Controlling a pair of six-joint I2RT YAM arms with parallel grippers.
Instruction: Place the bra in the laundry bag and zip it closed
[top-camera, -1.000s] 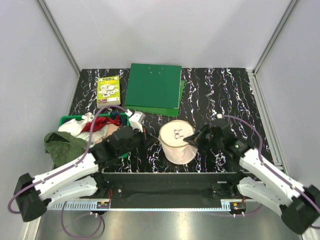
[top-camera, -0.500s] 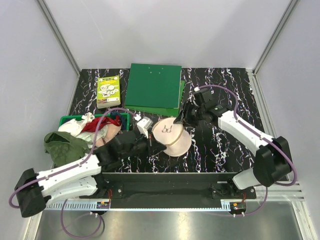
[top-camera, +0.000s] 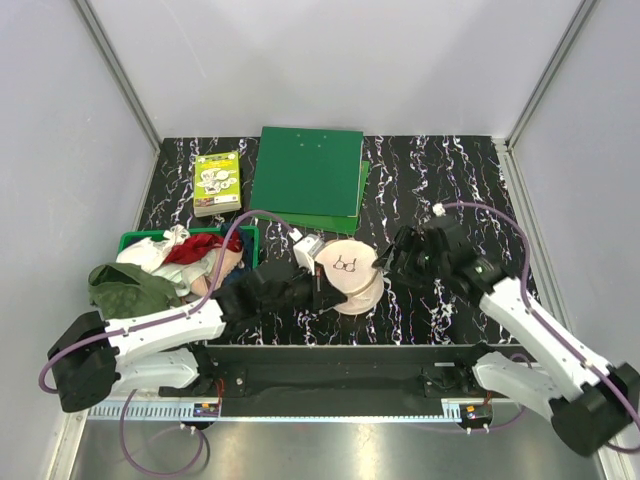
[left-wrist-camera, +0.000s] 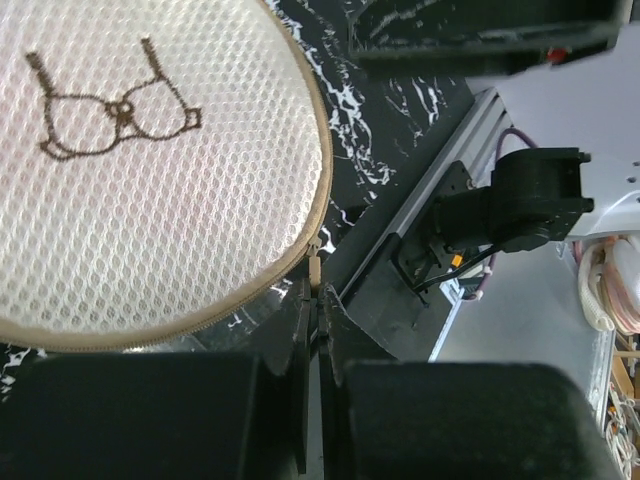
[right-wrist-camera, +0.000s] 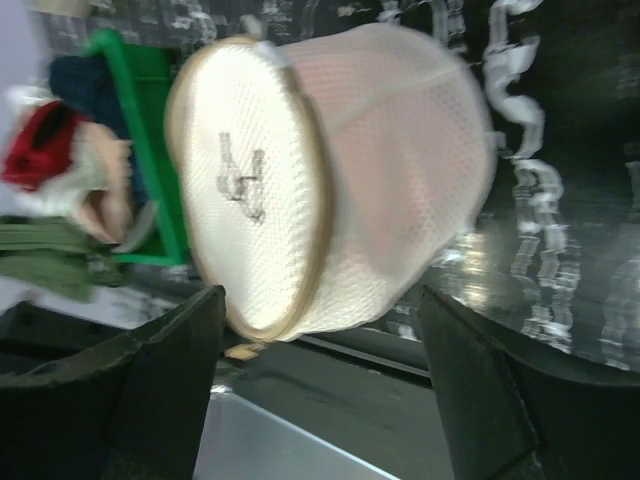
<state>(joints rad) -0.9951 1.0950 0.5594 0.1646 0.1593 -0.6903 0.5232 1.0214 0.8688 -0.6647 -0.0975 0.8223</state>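
Observation:
The laundry bag (top-camera: 352, 278) is a round cream mesh pouch lying tilted on the black marbled table, its bra-print face (left-wrist-camera: 120, 110) turned up. Its tan rim zip looks closed around the face. The bra shows only as a pink tint (right-wrist-camera: 405, 140) through the mesh side. My left gripper (top-camera: 318, 290) sits at the bag's near-left rim. In the left wrist view it (left-wrist-camera: 316, 292) is shut on the small cream zip pull (left-wrist-camera: 316, 268). My right gripper (top-camera: 385, 263) stands open just right of the bag. In the right wrist view it (right-wrist-camera: 320, 300) frames the bag (right-wrist-camera: 300, 170) without touching it.
A green plastic basket (top-camera: 135, 240) with red, white and peach cloths stands at the left. An olive-green garment (top-camera: 125, 290) hangs over its near side. Green folders (top-camera: 305, 175) and a small green booklet (top-camera: 217, 182) lie at the back. The table's front rail (top-camera: 340, 352) runs close in front of the bag.
My right gripper has opened and let go of the bag, swinging back to its right side. My left gripper has moved right with the zip pull. The bag has tipped.

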